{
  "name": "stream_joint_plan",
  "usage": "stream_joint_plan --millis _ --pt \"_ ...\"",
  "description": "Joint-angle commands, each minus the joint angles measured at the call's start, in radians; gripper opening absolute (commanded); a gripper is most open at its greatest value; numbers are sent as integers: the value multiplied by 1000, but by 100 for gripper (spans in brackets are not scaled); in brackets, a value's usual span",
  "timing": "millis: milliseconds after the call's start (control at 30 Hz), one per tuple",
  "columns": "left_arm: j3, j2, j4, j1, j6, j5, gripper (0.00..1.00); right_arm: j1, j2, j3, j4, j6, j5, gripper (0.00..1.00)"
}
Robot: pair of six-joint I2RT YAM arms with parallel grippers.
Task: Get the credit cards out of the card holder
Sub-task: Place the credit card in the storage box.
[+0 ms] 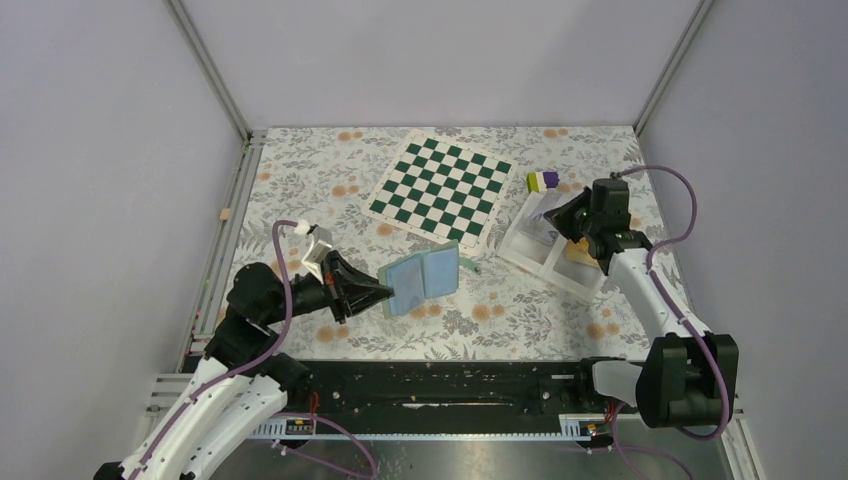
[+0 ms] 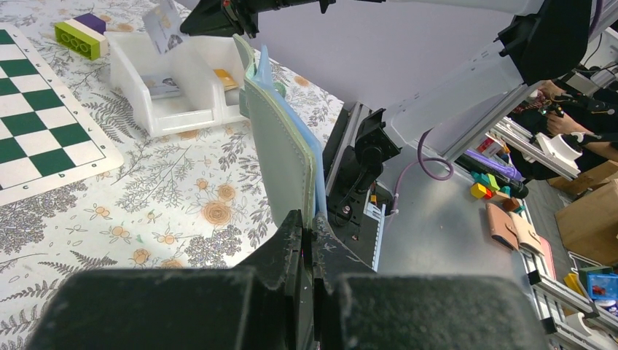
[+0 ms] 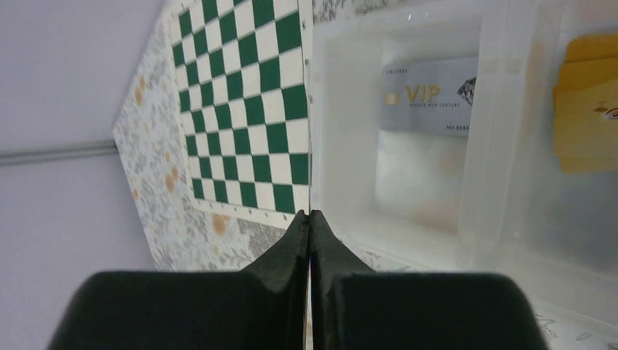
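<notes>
While the table (image 1: 300, 170) bears the white tray (image 2: 175, 120), the left hand (image 2: 312, 226) clamps the card holder (image 1: 425, 280) raised off it, its pockets hard to read, perhaps emptied. The right hand (image 3: 311, 215) pinches a pale card (image 2: 162, 25) over the tray, where a grey VIP card (image 3: 426, 102) and orange cards (image 3: 587, 109) already lie.

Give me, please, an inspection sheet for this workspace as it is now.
Surface: floral cloth, flat.
Job's things: holder open, held at one edge; grey card and orange cards lie in the tray; third card held over the tray.
Clutter: chess mat; block.
Grippers: left gripper, fingers shut on holder; right gripper, fingers shut on third card.
Cables: purple left cable and right cable, touching no item.
Surroundings: grey walls, metal frame.
</notes>
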Motion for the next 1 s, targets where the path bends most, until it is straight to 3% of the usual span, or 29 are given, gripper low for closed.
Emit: stream_joint_plan --millis 0,167,233,467,700,967 --pt "30 -10 43 -3 8 -17 0 4 -35 0 109 261 168 0" --pt "28 -15 45 -3 6 -16 0 78 -84 -205 294 634 479 0" --pt "25 -20 44 -3 5 -12 0 106 -45 -203 381 665 526 0" --pt "22 -32 43 -3 7 -16 0 186 99 -176 376 920 634 0" --pt "23 -36 42 -9 6 -15 0 347 131 -92 130 1154 865 0" --pt "25 -42 24 -24 18 -17 0 373 178 -82 -27 1404 944 0"
